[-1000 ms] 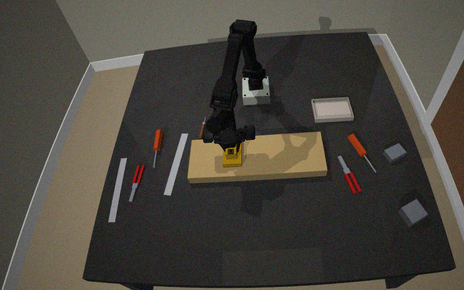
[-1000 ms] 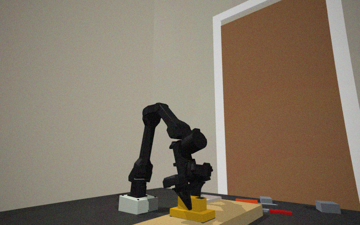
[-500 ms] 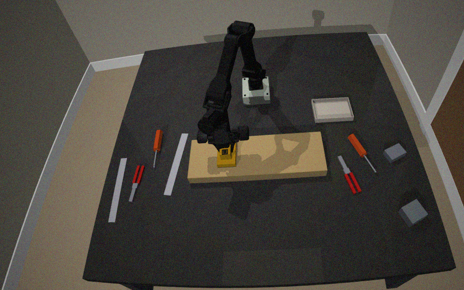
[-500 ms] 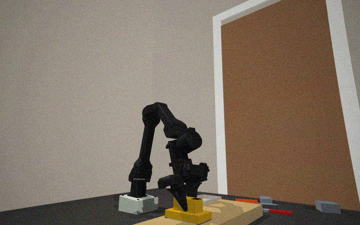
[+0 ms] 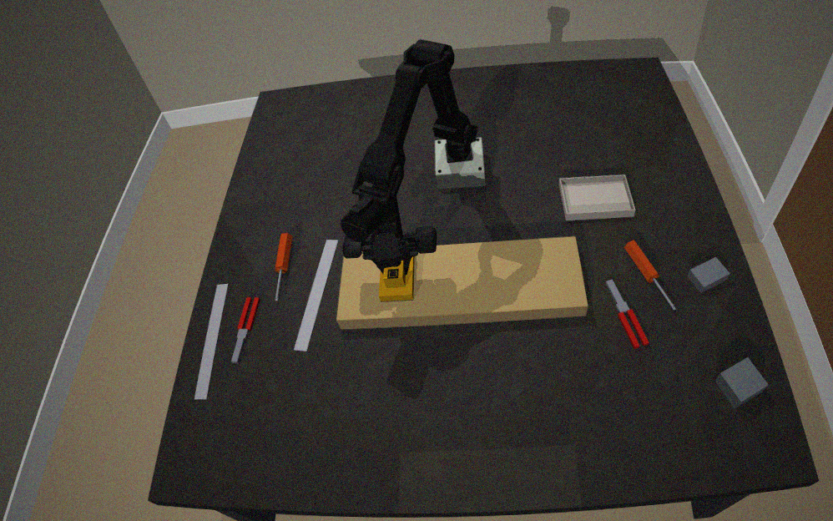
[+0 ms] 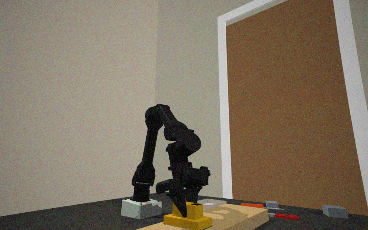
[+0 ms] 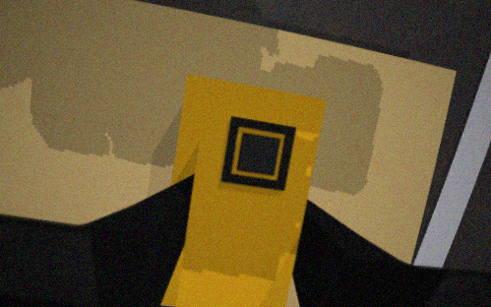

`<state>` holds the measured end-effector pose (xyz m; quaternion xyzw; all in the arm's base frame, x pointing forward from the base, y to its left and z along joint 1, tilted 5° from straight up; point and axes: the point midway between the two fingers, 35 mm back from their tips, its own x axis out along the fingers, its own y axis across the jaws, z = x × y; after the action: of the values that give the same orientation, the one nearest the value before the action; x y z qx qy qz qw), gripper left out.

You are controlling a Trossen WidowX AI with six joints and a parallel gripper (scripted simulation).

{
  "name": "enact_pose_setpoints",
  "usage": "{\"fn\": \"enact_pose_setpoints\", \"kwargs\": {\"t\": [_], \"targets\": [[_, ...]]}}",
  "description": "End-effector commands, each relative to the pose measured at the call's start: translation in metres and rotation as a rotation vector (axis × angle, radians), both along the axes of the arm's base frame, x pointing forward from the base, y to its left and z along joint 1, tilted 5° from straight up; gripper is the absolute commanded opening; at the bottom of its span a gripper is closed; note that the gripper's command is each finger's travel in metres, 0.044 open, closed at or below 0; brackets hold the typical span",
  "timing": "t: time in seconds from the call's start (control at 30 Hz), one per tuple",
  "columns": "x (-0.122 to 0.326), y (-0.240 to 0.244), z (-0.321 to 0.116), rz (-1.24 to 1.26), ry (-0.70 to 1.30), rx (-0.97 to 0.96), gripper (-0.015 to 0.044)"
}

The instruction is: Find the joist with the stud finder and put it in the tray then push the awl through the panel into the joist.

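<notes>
My gripper (image 5: 395,267) (image 6: 189,211) (image 7: 242,189) is shut on the yellow stud finder (image 5: 396,290) (image 6: 205,222) (image 7: 253,100). The stud finder is upright, its base on or just above the left part of the pale wooden floor panel (image 5: 558,275) (image 6: 252,215) (image 7: 415,98); exact contact is hard to tell. Its black display (image 7: 258,153) shows a thin yellow square outline around a dark centre, with no lit mark. The light tray (image 5: 601,214) (image 6: 221,203) is empty behind the panel's right end. I cannot make out the awl; the arm hides the area behind the panel's left end. I see no hole in the visible panel surface.
Left of the panel are two pale strips (image 5: 316,294) (image 5: 211,342), an orange-handled screwdriver (image 5: 283,252) and red pliers (image 5: 246,313). Right of it are another orange-handled screwdriver (image 5: 641,260), red pliers (image 5: 634,326) and two grey blocks (image 5: 709,273) (image 5: 741,381).
</notes>
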<state>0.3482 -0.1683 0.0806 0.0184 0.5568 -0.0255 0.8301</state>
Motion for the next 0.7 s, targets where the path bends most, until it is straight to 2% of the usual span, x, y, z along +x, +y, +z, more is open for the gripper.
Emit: {"fn": "enact_pose_setpoints", "kwargs": {"t": [0.0, 0.67], "targets": [[-0.001, -0.007, -0.001, 0.002, 0.002, 0.000, 0.0000], [-0.003, -0.036, 0.000, 0.002, 0.002, -0.003, 0.0000]]}}
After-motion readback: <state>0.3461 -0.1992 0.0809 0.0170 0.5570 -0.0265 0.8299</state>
